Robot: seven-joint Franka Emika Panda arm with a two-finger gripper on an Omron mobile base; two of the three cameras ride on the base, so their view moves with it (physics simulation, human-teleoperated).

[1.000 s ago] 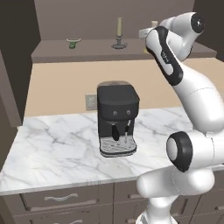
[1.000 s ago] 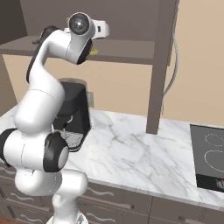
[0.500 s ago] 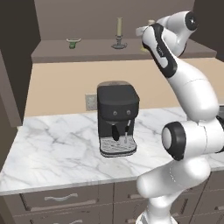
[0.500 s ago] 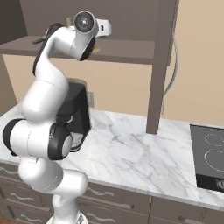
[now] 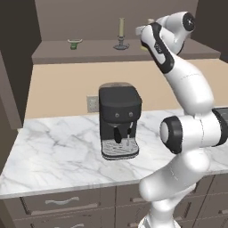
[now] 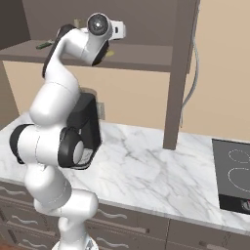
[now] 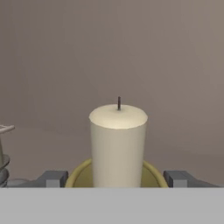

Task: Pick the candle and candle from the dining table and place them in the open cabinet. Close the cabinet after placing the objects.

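Note:
My gripper (image 7: 116, 178) is inside the open cabinet (image 5: 89, 48), above its shelf. It is shut on a pale cream candle (image 7: 118, 144). The candle stands upright between the two finger tips (image 7: 52, 178), which press on the rim of its yellow dish. Its cream top (image 5: 150, 21) peeks out behind the hand in the left base view. The olive-beige candle (image 5: 121, 31) stands on its dark dish on the same shelf, just left of my hand. The edge of that dish (image 7: 2, 166) shows at the left of the hand view. The dining table is out of view.
A small green-handled peeler lies further left on the shelf. Below it, a black coffee machine (image 5: 119, 120) stands on the marble counter (image 5: 53, 156). A dark cabinet panel (image 6: 179, 73) rises from the counter, with a cooktop (image 6: 234, 171) to its right.
The arm has straightened and carried the hand with the cream candle a little further in over the shelf, towards the olive candle. The jaws have kept their width.

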